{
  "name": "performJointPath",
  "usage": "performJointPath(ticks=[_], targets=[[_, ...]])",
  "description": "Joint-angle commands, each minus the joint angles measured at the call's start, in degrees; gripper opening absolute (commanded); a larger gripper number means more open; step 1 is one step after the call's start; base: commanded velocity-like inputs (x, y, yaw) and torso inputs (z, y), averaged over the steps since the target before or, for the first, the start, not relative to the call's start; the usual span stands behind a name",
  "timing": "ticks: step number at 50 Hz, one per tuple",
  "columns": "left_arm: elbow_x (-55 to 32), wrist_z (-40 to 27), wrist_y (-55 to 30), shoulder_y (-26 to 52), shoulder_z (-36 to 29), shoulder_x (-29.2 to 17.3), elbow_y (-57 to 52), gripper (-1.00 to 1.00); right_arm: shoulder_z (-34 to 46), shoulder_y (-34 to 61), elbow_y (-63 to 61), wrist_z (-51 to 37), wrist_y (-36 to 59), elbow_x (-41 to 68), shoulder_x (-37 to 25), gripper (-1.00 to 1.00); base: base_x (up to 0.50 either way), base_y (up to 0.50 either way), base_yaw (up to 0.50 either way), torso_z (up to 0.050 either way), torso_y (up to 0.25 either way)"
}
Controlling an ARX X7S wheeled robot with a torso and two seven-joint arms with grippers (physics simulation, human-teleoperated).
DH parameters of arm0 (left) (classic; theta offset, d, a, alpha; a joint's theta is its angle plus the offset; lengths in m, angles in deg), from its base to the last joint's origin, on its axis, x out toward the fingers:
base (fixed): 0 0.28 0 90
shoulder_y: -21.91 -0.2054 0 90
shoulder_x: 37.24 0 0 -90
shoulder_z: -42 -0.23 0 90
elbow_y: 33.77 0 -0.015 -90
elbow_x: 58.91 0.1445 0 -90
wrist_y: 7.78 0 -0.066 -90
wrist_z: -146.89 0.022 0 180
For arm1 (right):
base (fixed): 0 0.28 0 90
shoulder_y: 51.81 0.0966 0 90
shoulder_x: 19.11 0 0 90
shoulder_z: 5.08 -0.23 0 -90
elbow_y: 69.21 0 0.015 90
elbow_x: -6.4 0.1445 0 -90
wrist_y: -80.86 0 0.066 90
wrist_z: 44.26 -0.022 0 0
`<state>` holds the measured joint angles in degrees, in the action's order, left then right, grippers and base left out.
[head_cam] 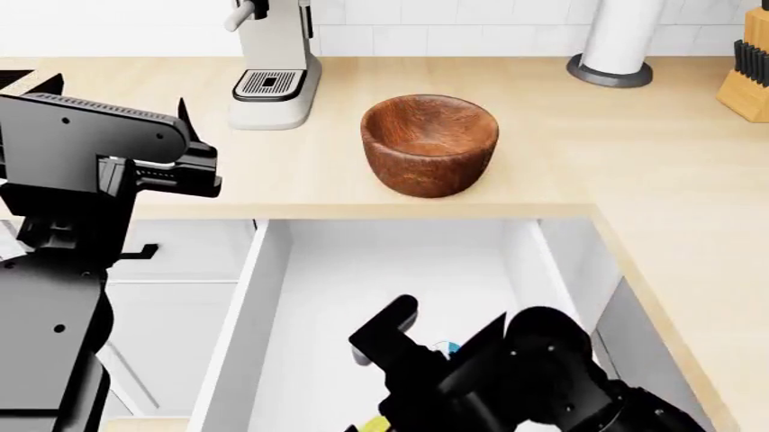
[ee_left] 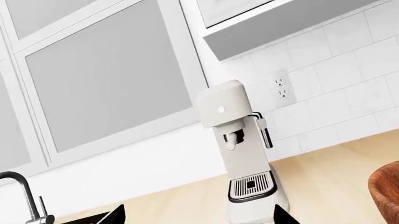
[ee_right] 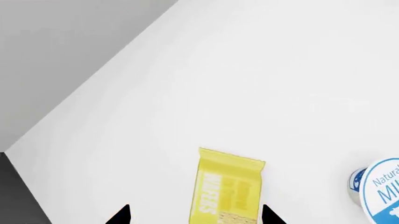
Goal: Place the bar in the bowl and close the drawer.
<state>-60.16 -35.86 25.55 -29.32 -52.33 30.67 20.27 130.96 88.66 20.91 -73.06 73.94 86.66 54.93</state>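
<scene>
The right pincer (ee_right: 194, 215) hangs low inside the big white drawer (head_cam: 270, 297). Its two black tips are spread wide, one on each side of the bar (ee_right: 228, 189). They are not touching it yet. The pincer holds nothing.

The bar lies flat on the white drawer floor. It is small, thin and yellow, with a crinkly wrapper. It looks very light, so lifting it should be easy. The wrapper is probably smooth and slippery, and the bar may bend a little if pinched at one end. I think the best place to hold it is across its two long sides, near the middle. The tips are lined up for that now. The squeeze should be firm but not hard, or the snack inside could crumble.

Just beside the bar is a small round cup with a blue and white lid (ee_right: 379, 191). It is close, so the outer tip should stay away from it.

Farther off, up on the bench (head_cam: 565, 171), stands the brown wooden bowl (head_cam: 429, 142). It is deep and wide, much bigger than the bar, so dropping the bar in should be easy. The drawer is wide open below the bench edge.

The left pincer (ee_left: 199, 215) is held up over the bench, facing a white coffee machine (ee_left: 240, 149). Its tips are spread and hold nothing.
</scene>
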Motion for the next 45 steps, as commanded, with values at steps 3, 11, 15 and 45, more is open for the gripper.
performJointPath(ticks=[3, 11, 15, 45], targets=[[-0.1, -0.1, 0.0, 0.0, -0.2, 0.0, -0.1, 1.00, 3.0, 0.1, 0.1, 1.4, -2.0, -2.7, -1.3, 1.00, 0.00, 0.00, 0.00, 0.000, 0.000], [-0.2, -0.1, -0.2, -0.2, -0.1, -0.2, -0.4, 1.00, 4.8, 0.2, 1.1, 3.7, -4.1, -5.0, -1.5, 1.00, 0.00, 0.00, 0.00, 0.000, 0.000], [-0.2, -0.2, -0.2, -0.3, -0.2, -0.3, -0.4, 1.00, 6.0, -0.2, 1.7, 5.1, -5.5, -6.6, -1.7, 1.00, 0.00, 0.00, 0.00, 0.000, 0.000], [0.0, -0.8, 0.6, -0.6, -0.9, -0.6, 0.4, 1.00, 12.5, -1.4, 5.5, 12.9, -11.7, -13.4, -2.4, 1.00, 0.00, 0.00, 0.00, 0.000, 0.000]])
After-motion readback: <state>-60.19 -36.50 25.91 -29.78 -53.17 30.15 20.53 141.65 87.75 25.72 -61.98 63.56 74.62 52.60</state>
